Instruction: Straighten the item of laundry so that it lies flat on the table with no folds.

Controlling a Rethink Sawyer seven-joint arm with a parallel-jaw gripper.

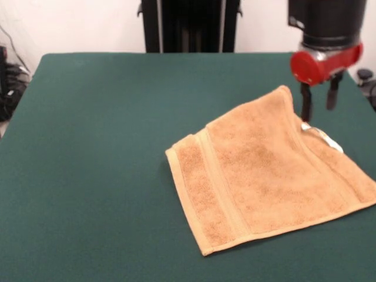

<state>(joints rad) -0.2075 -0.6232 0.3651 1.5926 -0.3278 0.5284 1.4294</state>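
Observation:
The tan terry towel [264, 170] lies on the dark green table [106, 147] at the right of the front view. Its woven border band runs along the left side. Its far corner [285, 93] stands up in a peak, and a fold runs down from it to the right edge. A small white label [324, 137] shows at the far right edge. My gripper [319, 114] hangs just right of the raised corner, above the label. Its two dark fingers [306, 108] are apart with green table showing between them, holding nothing.
The robot's black pedestal [189, 24] stands at the table's far side. Cables and dark equipment [9, 82] lie off the table's left edge. The towel's right corner reaches close to the picture's right edge.

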